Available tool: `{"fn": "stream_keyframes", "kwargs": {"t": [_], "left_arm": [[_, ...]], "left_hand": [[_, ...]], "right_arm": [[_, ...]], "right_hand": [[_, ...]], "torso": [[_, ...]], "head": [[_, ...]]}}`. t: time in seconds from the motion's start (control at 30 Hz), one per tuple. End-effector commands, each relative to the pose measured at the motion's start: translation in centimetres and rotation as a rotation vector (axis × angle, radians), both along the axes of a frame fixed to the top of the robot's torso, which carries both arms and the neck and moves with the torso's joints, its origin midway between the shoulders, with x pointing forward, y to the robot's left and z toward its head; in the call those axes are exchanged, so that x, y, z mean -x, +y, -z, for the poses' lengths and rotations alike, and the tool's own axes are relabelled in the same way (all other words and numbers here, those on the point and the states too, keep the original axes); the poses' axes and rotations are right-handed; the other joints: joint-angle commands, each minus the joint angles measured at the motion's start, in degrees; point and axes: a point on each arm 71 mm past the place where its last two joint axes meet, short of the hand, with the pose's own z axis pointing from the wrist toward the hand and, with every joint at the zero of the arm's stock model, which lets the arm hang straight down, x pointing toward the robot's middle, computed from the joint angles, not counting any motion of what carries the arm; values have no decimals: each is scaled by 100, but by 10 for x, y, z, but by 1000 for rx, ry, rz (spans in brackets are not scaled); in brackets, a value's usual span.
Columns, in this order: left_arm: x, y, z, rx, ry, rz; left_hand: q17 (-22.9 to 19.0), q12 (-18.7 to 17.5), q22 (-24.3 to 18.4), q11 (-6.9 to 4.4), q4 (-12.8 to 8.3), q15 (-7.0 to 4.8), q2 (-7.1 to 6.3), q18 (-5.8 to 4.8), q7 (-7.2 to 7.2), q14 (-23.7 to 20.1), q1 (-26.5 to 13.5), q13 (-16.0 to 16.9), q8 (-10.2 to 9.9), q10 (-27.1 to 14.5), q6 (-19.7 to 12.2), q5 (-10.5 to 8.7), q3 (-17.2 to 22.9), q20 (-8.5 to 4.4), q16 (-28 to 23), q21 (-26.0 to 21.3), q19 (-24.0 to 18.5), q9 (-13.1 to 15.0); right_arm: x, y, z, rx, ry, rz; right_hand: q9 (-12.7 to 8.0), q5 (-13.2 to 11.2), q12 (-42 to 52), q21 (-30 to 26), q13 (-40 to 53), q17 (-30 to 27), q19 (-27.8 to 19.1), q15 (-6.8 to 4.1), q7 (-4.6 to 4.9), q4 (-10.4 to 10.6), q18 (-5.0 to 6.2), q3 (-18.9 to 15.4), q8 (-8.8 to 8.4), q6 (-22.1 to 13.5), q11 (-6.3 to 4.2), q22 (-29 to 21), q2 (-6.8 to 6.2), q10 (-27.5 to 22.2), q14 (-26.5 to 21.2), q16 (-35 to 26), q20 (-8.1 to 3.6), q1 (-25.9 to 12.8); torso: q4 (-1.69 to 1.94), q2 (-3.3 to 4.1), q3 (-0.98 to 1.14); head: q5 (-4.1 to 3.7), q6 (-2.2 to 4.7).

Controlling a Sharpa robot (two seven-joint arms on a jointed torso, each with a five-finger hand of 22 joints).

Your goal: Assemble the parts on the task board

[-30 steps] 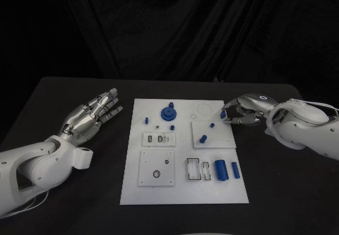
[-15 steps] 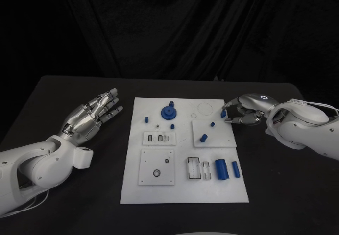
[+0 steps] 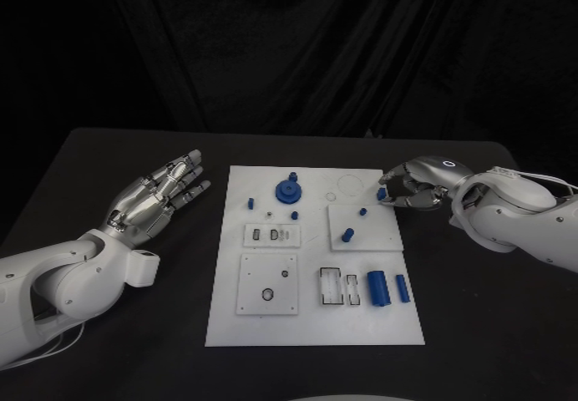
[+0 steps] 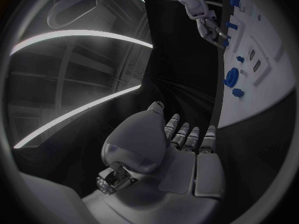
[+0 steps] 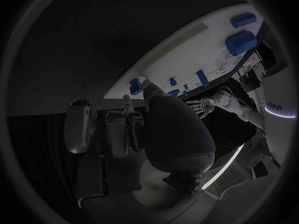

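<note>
While its fingers partly hide it, the right hand (image 3: 416,188) has its fingers around, not yet gripping, a small blue part (image 3: 381,194) over the task board's (image 3: 313,326) far right edge. Left hand (image 3: 157,196) lies spread, holding nothing, left of the board.

Head camera down over the task board (image 3: 316,326); wrist fisheyes behind each hand, sharing it.

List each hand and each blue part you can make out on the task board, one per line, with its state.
Left hand: open, fingers spread, off the board.
Right hand: empty, fingers around a small blue part at the board's edge.
Blue gear: on the task board.
Two blue cylinders: lying side by side.
Blue peg: on the raised plate.
</note>
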Motion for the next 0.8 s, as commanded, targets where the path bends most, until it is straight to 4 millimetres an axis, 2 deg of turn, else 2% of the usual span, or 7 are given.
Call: {"fn": "stream_keyframes", "kwargs": {"t": [0.03, 0.27, 0.53, 0.63, 0.8], "left_arm": [[1, -1, 0, 9, -5, 12], [1, -1, 0, 8, -3, 12], [1, -1, 3, 7, 3, 13], [1, -1, 4, 8, 6, 13], [2, 0, 5, 7, 9, 13]], "left_hand": [[-7, -12, 7, 11, -2, 37, -8, 35, 34, -15, 45, -5, -17, -15, -22, 45, 31, 27, -34, 21, 2, 2], [-7, -12, 7, 11, -2, 37, -8, 35, 34, -15, 45, -5, -17, -15, -22, 45, 31, 27, -34, 21, 2, 2], [-7, -12, 7, 11, -2, 37, -8, 35, 34, -15, 45, -5, -17, -15, -22, 45, 31, 27, -34, 21, 2, 2], [-8, -16, 6, 14, -7, 38, -8, 36, 34, -16, 51, -6, -18, -18, -25, 50, 37, 29, -34, 20, 1, 2], [-8, -16, 6, 14, -7, 38, -8, 36, 34, -16, 51, -6, -18, -18, -25, 50, 37, 29, -34, 20, 1, 2]], "right_arm": [[-1, -1, 0, -7, -18, 25], [-4, 1, 1, -4, -15, 27], [-7, 2, 2, 2, -12, 32], [-8, 3, 2, 2, -12, 32], [-9, 4, 2, -1, -21, 31]], "right_hand": [[21, 46, -20, -32, 1357, 1510, -15, 46, 15, 22, 88, -19, 48, 103, 50, 1092, 86, 373, 616, 17, 26, -6], [112, 81, -12, -30, 1366, 1510, -3, 58, 29, 41, 86, -66, 220, 474, 64, 1095, 118, 386, 616, 17, 42, 16], [200, 183, -15, -43, 1363, 1510, -6, 64, 36, 29, 89, -71, 335, 721, 71, 1093, 154, 380, 616, 17, 48, 66], [306, 520, -17, -48, 1361, 1510, -5, 55, 18, -36, 90, -36, 424, 901, 55, 1093, 180, 378, 616, 17, 39, 179], [440, 930, -16, -63, 1364, 1510, -12, 40, -1, -140, 93, 34, 499, 1039, 39, 1089, 195, 380, 616, 17, 26, 330]], "torso": [[7, 0, -2], [2, -1, -1], [7, -4, -2], [8, -6, -3], [9, -2, -2]], "head": [[-5, 2], [5, 4], [-8, -6], [-11, -9], [-6, -10]]}}
